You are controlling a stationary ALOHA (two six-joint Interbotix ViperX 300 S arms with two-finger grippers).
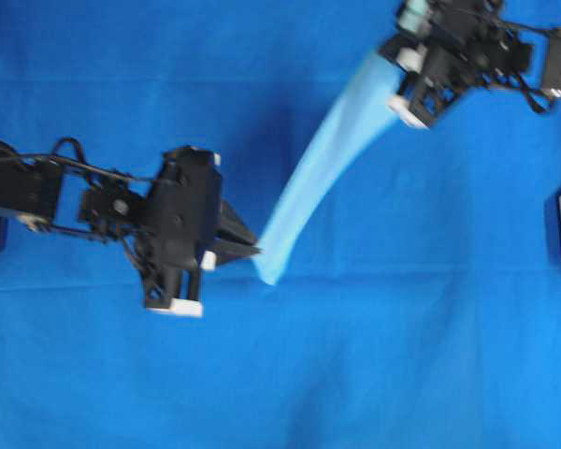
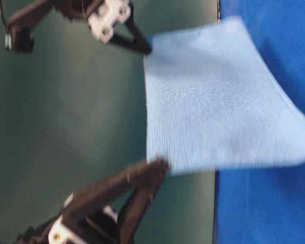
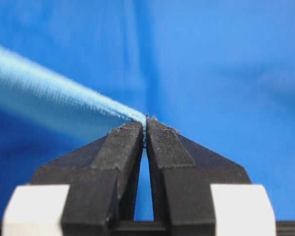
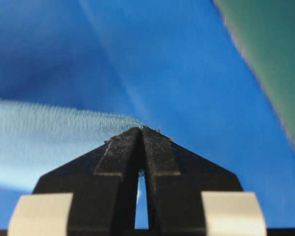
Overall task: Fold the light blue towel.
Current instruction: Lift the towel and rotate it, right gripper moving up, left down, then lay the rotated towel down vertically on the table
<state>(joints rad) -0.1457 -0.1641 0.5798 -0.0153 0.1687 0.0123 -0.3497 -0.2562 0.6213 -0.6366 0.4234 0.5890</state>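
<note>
Both pincers, left gripper (image 1: 248, 250) and right gripper (image 1: 399, 94), were clamped on corners of the pale sky-blue microfibre towel (image 1: 323, 164), lifted above the royal blue tablecloth (image 1: 402, 355); mid-fold, I'd say, needing those corners carried across together.

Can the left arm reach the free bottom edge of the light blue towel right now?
Probably not. The left gripper is shut on one corner of the light blue towel, and the right gripper is shut on another, so the cloth hangs between them above the royal blue tablecloth. It would have to let go first.
</note>
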